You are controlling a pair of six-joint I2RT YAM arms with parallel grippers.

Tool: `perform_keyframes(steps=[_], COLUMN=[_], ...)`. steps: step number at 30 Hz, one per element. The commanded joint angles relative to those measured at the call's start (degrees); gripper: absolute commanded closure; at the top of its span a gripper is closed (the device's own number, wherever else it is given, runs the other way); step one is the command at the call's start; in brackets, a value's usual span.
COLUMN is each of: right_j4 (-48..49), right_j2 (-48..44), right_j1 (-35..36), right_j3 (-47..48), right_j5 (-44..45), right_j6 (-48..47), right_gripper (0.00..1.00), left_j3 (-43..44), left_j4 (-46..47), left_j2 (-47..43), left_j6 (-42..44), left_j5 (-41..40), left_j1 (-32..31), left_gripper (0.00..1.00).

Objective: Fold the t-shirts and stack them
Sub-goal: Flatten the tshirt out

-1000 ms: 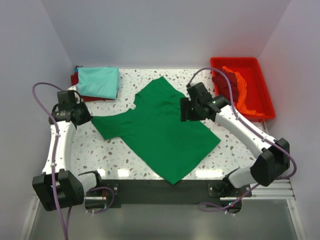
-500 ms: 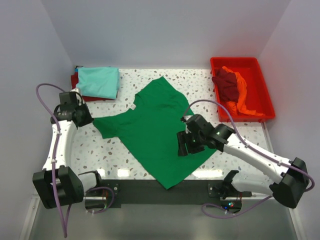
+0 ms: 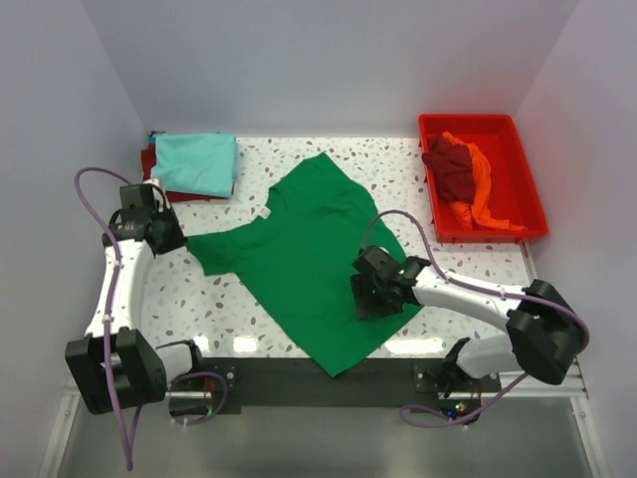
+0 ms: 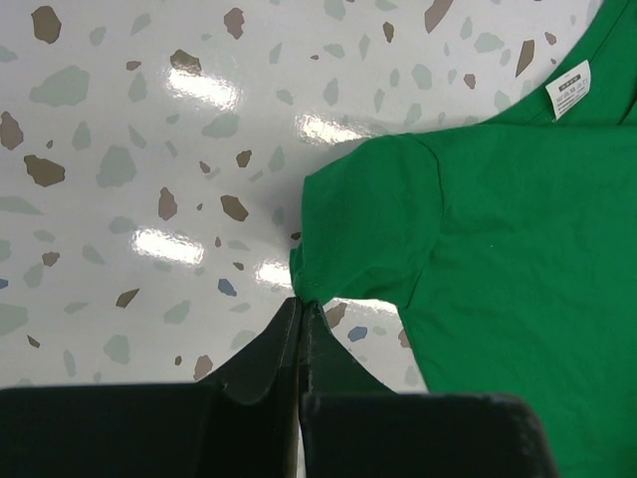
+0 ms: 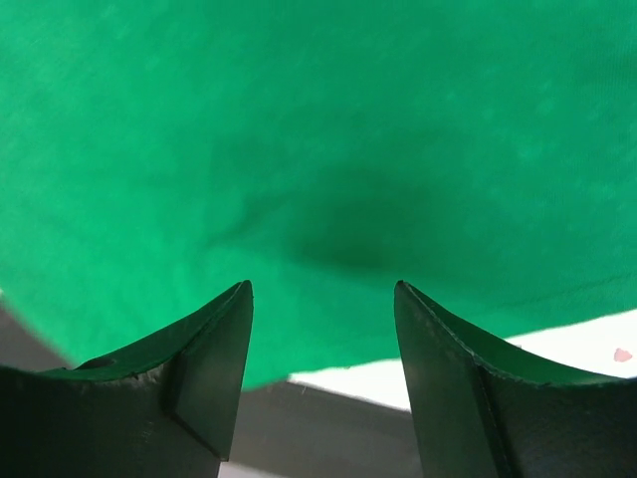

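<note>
Bright green t-shirt (image 3: 309, 249), white neck label (image 4: 569, 89). Far-left corner: light teal shirt (image 3: 196, 162) over dark red shirt (image 3: 149, 161). Red tray (image 3: 468, 121): maroon shirt (image 3: 453, 169), orange shirt (image 3: 485, 194). Table (image 3: 199, 299) white, grey-brown speckled.

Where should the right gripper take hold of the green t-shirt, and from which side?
Probably pinch the bottom hem, coming in from the near side. The green t-shirt lies flat, so only its edge lets the open right gripper get a finger under; the left gripper holds a sleeve.
</note>
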Motion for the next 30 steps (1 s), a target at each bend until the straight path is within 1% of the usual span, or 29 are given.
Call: perform_keyframes(steps=[1,5,8,13,14,17,18,19,20,21,23,24,26,27,30], right_j4=[3.4,2.9,4.2,5.0,5.0,4.4,3.1,2.1,1.2,-0.5,-2.1,-3.6,-6.0,-6.7,-6.7], right_j2=[2.8,8.6,11.3,17.5,18.8,24.4,26.1,29.8,31.4,33.3,37.8,39.0,41.7,42.0,39.6], right_j1=[-0.1,-1.4,-3.7,-9.5,-10.6,-13.8,-14.7,-15.1,-15.4,-15.9,-16.4,-16.9,-17.3,-17.2,-17.1], right_j3=[1.6,3.0,3.4,7.7,8.9,15.8,20.8,23.5,26.4,31.9,37.3,42.1,46.6,49.9,52.0], right_j5=[5.7,9.4,9.5,9.6,9.7,10.6,11.1,12.4,12.9,13.4,14.0,14.0,13.8,13.6,11.8], right_j6=[1.9,1.1,0.4,-3.4,-5.3,-9.3,-10.3,-11.3,-12.1,-13.3,-14.0,-14.4,-14.5,-14.8,-15.6], right_gripper=[0.37,0.36,0.36,0.36,0.36,0.36,0.36,0.36,0.36,0.36,0.36,0.36,0.36,0.35,0.35], left_j3=[-0.4,-0.6,-0.7,-1.1,-1.3,-1.6,-1.7,-1.8,-2.1,-2.2,-3.1,-3.5,-4.3,-4.5,-4.5], left_j4=[1.5,1.4,1.2,0.9,0.8,0.9,0.9,0.9,0.8,0.7,1.2,1.6,1.6,1.7,1.7], left_j2=[-1.7,-2.4,-3.1,-4.7,-4.9,-5.7,-5.9,-6.0,-6.0,-6.2,-6.9,-7.5,-8.0,-8.0,-8.3], left_j6=[0.9,1.0,1.2,1.3,1.2,0.7,0.5,0.5,0.2,-0.2,-0.8,-1.3,-1.6,-1.7,-1.5], left_j5=[1.0,0.4,-0.6,-1.0,-0.8,0.8,2.2,2.8,3.3,4.2,5.1,6.3,7.2,7.8,8.6], left_j1=[0.5,0.6,0.6,0.6,0.5,0.5,0.5,0.5,0.6,0.6,0.5,0.5,0.5,0.5,0.5], left_gripper=[1.0,1.0,1.0,1.0,1.0,1.0,1.0,1.0,1.0,1.0,1.0,1.0,1.0,1.0,1.0])
